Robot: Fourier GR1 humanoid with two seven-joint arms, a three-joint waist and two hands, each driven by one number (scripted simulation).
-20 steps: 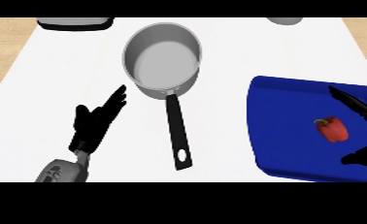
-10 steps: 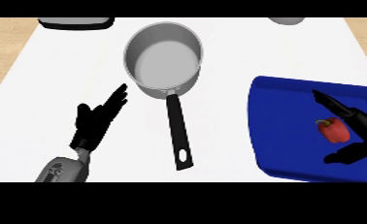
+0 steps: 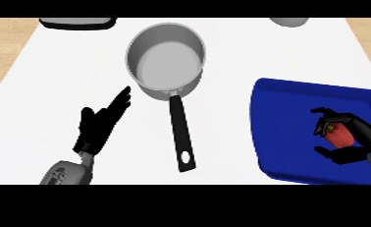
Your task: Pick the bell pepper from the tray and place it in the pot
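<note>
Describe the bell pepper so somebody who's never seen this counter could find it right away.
Find the blue tray at the right side of the white counter, to the right of the steel pot with the long black handle. The bell pepper sits near the tray's right edge, with the right hand curled around it. It is the only small red thing in view.

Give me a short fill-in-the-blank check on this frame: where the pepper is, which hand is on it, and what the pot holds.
1. The bell pepper lies on the blue ____.
2. The ____ hand is curled round the bell pepper.
3. The pot holds ____.
4. The left hand rests open, on the pot handle's ____ side.

Missing words: tray; right; nothing; left
</note>
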